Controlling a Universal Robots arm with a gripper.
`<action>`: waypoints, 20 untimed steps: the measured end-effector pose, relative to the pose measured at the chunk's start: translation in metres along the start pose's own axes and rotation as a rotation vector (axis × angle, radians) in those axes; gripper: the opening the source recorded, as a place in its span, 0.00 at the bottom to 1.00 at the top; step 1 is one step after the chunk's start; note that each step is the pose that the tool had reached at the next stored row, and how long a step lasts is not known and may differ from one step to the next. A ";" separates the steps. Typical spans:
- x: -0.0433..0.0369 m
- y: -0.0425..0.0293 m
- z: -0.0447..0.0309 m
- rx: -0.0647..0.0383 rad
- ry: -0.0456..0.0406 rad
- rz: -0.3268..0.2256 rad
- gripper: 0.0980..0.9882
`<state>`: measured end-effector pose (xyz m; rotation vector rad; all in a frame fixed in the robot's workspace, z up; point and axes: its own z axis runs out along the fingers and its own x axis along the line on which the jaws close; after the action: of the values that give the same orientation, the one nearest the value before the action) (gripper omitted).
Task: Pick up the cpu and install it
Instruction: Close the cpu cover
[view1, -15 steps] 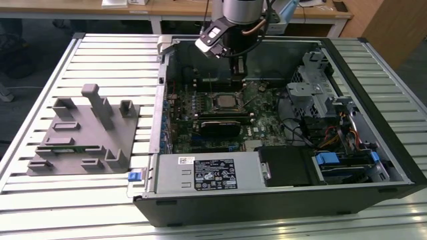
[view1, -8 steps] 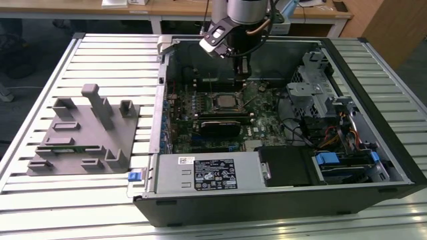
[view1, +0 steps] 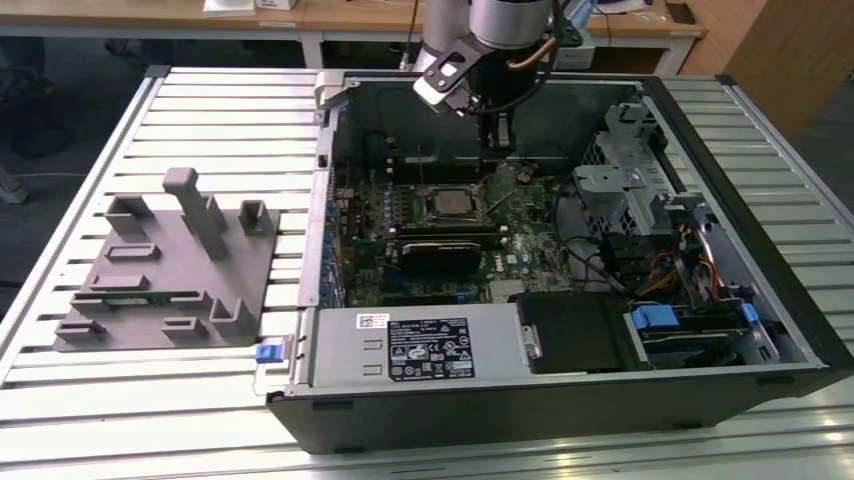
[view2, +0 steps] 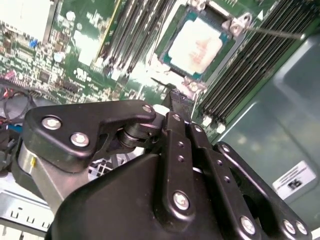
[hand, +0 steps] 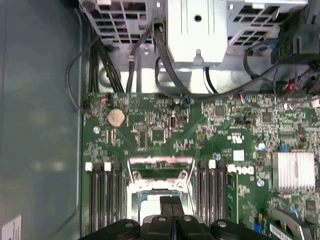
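Carrying it all, the desk (view1: 200, 110): a slatted top; only the exterior view takes in its full spread.
Computer case (view1: 534, 410): lies open on its side towards the exterior view's right, its inside facing up.
Grey tray (view1: 160, 290): sits on the desk well apart from the case, at the exterior view's left. No chip is visible on it.
Arm (view1: 514, 20): reaches down into the case from above, over the board.
Motherboard (hand: 150, 130): the first wrist view lays out the board, with the cables and drive cage beyond it. The second wrist view sees it at a slant.
Claw (hand: 171, 200): the fingers are pressed together with nothing between them. The first wrist view shows the thin seam where they meet, and the second shows the linkage behind them. The tips hang in the air, off to the side of the socket.
Socket frame (view2: 239, 22): metal brackets ring the chip. Whether the frame is latched I cannot tell.
Cpu (view2: 197, 42): lies flat inside the socket on the motherboard, silvery top up and clear of the claw. The second wrist view shows the whole top, while the exterior view gives only a small pale square (view1: 454, 205).
Step, as judged: the pick and the placing look done, with the chip seated. Any motion here calls for a straight, clean path that does not nudge the chip or catch the frame.
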<state>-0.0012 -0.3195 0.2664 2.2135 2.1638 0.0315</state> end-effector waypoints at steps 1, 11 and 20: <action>0.0000 0.0019 0.0001 0.000 0.0073 0.000 0.01; 0.0004 0.0161 0.0008 0.002 0.0309 -0.004 0.01; 0.0009 0.0371 0.0019 0.011 0.0306 -0.004 0.01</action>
<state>0.0360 -0.3194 0.2663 2.2287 2.1894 0.0539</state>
